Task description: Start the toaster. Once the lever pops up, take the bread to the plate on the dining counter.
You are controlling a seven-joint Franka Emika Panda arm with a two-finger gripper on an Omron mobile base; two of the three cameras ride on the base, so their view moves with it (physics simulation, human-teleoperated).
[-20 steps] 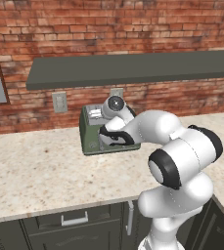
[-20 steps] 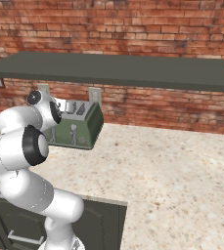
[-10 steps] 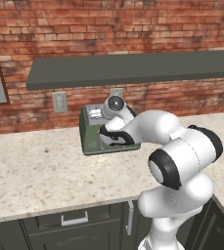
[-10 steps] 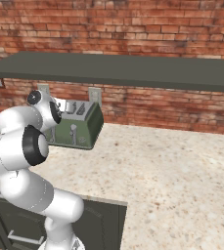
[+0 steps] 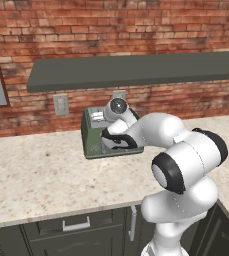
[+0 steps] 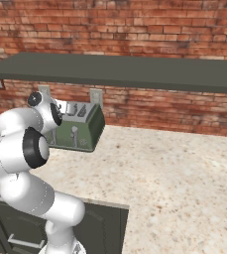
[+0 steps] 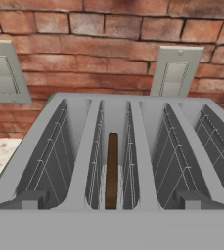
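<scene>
Fingers (image 7: 111, 207) spread wide, grasping nothing; we hover them over the toaster (image 7: 113, 146) on the worktop (image 5: 46, 175), straddling the slot where the bread (image 7: 112, 171) sits low, probably lined up for its retrieval.

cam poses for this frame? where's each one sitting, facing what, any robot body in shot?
Left base view: behind-left of arm, facing the toaster at the brick wall; arm at lower right.
Right base view: behind-right, same toaster; arm at lower left.
Hand view: above the toaster, looking into its slots; bread inside; open fingertips at bottom.
</scene>
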